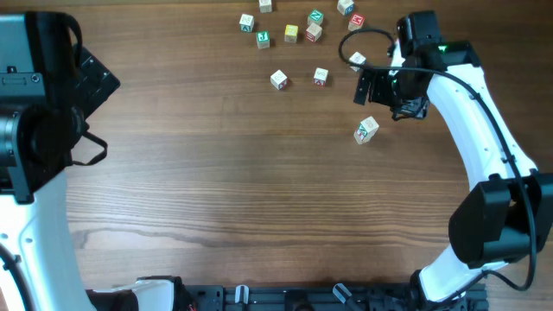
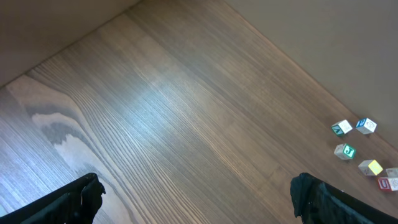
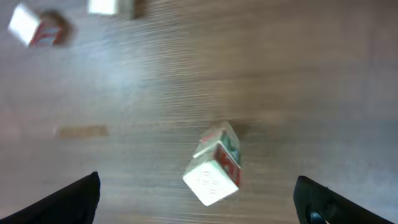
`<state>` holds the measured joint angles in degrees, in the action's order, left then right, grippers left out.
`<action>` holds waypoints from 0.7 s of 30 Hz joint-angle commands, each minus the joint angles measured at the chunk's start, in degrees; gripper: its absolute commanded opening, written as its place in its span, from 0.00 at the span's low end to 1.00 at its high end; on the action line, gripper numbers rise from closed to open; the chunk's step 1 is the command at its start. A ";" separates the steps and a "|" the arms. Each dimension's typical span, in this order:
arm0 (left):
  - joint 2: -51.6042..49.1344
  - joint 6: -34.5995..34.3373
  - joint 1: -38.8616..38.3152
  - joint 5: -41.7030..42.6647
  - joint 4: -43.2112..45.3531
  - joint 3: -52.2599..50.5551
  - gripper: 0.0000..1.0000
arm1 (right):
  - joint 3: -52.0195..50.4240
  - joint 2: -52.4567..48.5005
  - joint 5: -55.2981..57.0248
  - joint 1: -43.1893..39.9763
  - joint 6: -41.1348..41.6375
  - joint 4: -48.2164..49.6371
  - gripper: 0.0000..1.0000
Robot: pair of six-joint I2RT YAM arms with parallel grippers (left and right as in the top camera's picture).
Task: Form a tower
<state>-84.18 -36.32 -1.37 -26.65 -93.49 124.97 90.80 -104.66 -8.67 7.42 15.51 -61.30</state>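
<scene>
The tower [image 1: 366,130] is a short column of pale letter cubes with white faces and reddish marks, standing on the table right of centre. In the right wrist view the tower [image 3: 213,167] sits between and just ahead of my fingertips, leaning slightly in the picture. My right gripper [image 3: 199,205] is open with nothing in it, both fingers well apart from the cubes. Overhead, the right gripper [image 1: 375,86] hovers just behind the tower. My left gripper [image 2: 196,199] is open over bare wood at the far left.
Several loose letter cubes lie at the back of the table, among them one [image 1: 278,79], another [image 1: 320,76] and a yellow one [image 1: 291,33]. A black cable [image 1: 367,34] loops beside the right arm. The left wrist view catches cubes [image 2: 344,151] at its right edge.
</scene>
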 commanded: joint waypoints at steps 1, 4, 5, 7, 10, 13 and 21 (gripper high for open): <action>-0.37 -0.15 0.42 0.24 -0.24 -0.13 1.00 | 0.52 -0.07 0.72 2.49 -17.22 1.09 1.00; -0.37 -0.15 0.42 0.26 -0.22 -0.13 1.00 | 0.26 -1.66 1.18 3.98 -25.24 0.83 1.00; -0.37 -0.15 0.42 0.24 -0.22 -0.13 1.00 | -0.04 -2.29 1.18 4.11 -26.64 0.87 1.00; -0.37 -0.15 0.42 0.24 -0.24 -0.13 1.00 | -1.01 -3.96 1.18 4.09 -29.22 0.79 1.00; -0.37 -0.15 0.42 0.24 -0.26 -0.13 1.00 | -1.27 -6.88 1.60 4.17 -29.51 0.79 1.00; -0.37 -0.13 0.42 0.24 -0.24 -0.13 1.00 | -1.27 -8.63 3.98 4.22 -29.46 -0.15 1.00; -0.37 -0.15 0.42 0.24 -0.26 -0.13 1.00 | -1.31 -12.85 4.35 4.31 -28.79 -0.26 1.00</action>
<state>-84.18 -36.32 -1.37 -26.65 -93.67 124.97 89.80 -115.39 -5.28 11.64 -12.97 -61.45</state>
